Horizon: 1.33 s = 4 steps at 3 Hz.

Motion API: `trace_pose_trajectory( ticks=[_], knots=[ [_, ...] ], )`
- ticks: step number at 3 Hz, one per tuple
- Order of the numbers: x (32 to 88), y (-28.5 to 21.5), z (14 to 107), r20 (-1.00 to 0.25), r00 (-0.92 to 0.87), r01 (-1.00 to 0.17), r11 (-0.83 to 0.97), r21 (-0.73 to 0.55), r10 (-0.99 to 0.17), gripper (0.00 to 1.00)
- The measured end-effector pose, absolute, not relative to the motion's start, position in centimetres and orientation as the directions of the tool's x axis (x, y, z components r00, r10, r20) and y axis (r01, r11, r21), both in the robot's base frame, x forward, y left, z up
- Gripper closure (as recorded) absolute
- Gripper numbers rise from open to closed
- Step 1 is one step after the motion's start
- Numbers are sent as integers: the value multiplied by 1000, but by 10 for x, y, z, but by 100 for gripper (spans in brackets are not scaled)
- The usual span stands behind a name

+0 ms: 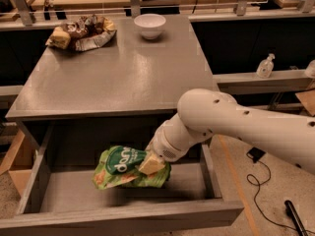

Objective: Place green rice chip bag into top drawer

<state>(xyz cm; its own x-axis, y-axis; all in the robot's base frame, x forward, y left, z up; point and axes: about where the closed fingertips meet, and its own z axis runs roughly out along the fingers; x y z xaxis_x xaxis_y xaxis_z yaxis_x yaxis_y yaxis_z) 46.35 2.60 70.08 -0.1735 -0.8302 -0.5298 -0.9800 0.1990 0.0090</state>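
Camera view looks down and across a grey tabletop (118, 68) with the top drawer (69, 198) pulled open beneath its front edge, showing a flat grey bottom and low sides. The white arm (221, 122) comes in from the right and angles down to the left into the drawer opening. At its end the gripper (152, 164) is closed on the green rice chip bag (120, 167), a tan finger pressed over the bag's right-hand end and pinching it. The bag sits inside the drawer's outline, over the middle of the bottom and nearer the back than the front wall. A dark shadow lies under it, and I cannot tell whether its low edge touches the bottom. Its long axis runs roughly left to right across the drawer, tilted a little: the gripped end is higher and toward the right, and the free end droops toward the left side of the drawer. The printed face is turned up toward the camera, with the darker green oval and its white letters in the upper half and the pictured tan chips at the lower left end. At the far edge of the tabletop stand a white bowl (149, 24) and, to its left and well apart from it, a brown-and-silver snack bag (81, 31). A pump bottle (266, 66) stands on a ledge at the right, and a dark cable (261, 181) lies on the floor below.
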Motion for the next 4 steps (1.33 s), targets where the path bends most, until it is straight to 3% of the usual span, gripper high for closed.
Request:
trace_pose_trajectory(
  ticks=[2, 4],
  knots=[
    [509, 11, 663, -557, -262, -941, 337, -33, -788, 100],
    [507, 13, 663, -557, -257, -943, 331, -34, -790, 59]
  ],
)
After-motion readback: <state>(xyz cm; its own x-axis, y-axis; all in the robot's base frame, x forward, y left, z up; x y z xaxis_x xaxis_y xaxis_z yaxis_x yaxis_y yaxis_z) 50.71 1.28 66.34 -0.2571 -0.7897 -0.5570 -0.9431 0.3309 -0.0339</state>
